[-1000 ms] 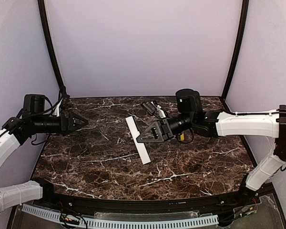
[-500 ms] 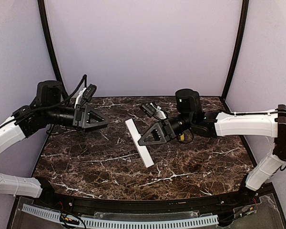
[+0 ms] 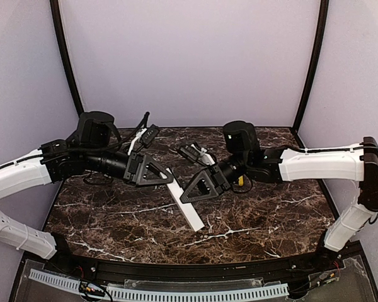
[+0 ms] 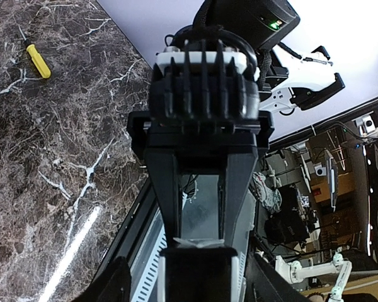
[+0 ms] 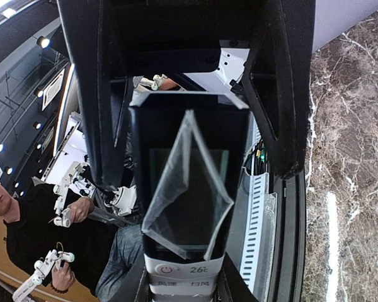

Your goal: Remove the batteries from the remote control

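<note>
Holding the remote control aloft above the middle of the marble table, slanted, with its white length jutting down toward the near edge. Clamped partway along by the right gripper, jaws narrowed onto the slim body. Flanked at the upper far end by the left gripper, jaws parted to either side of the bar; no telling whether touching it or merely straddling it. Shows, from the right wrist, a dark display section under a crumpled clear film, framed at the top by those parted black jaws. Reads, judging by the pose, as the stage of steadying the bar between two arms before working on its back. No sign of the batteries anywhere: none on the table, none in either wrist view, and no view onto the recessed bay, so no telling whether opened or covered. Judging from that, nothing unloaded so far; left to do: get at the bay, then prise each cell out and set it down. Lying on the table by the right arm, apart from the bar, a yellow-handled screwdriver.
</note>
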